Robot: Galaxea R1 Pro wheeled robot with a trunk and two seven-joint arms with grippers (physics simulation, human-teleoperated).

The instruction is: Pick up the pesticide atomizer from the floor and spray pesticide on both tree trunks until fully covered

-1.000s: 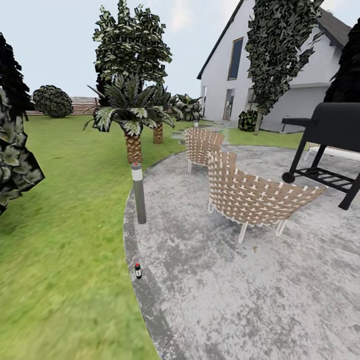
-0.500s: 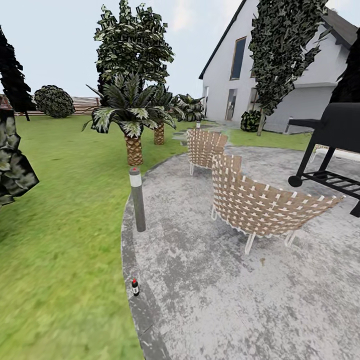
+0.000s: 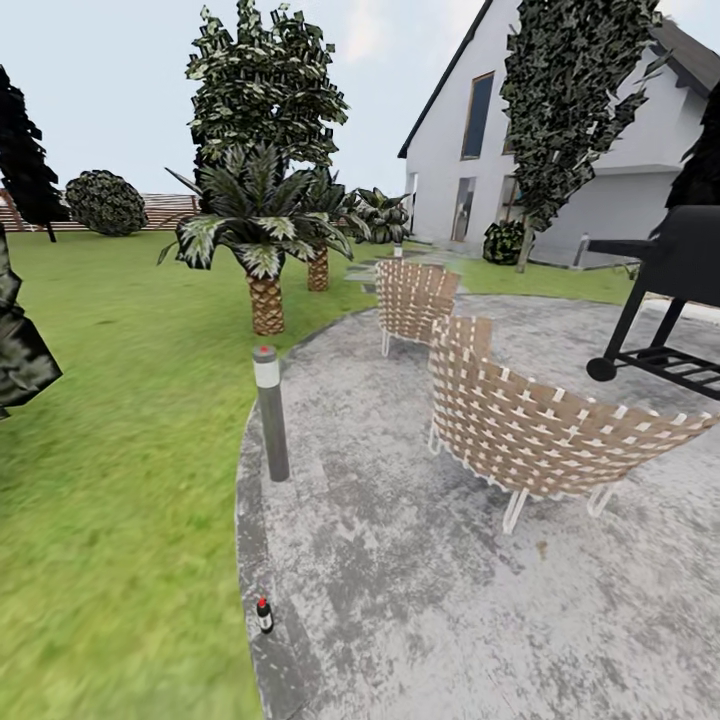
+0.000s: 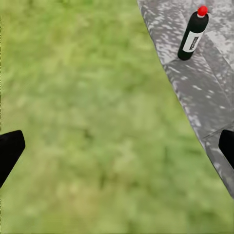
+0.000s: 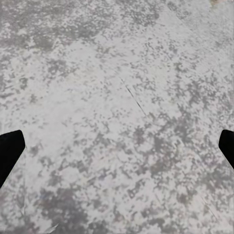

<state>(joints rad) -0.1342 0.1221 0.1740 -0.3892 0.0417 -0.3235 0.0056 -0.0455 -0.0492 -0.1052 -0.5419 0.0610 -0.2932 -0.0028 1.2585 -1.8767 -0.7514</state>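
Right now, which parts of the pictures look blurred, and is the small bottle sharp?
Head view: the lawn near the bottom is smeared, while the pesticide atomizer is tiny but distinct. Left wrist view: grass is soft and out of focus, the atomizer fairly crisp. Right wrist view: the floor looks grainy.

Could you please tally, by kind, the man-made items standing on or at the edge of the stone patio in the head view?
Woven chairs: 2, near and far
Bollard lamp: 1
Black grill cart: 1
Pesticide atomizer: 1
Total: 5
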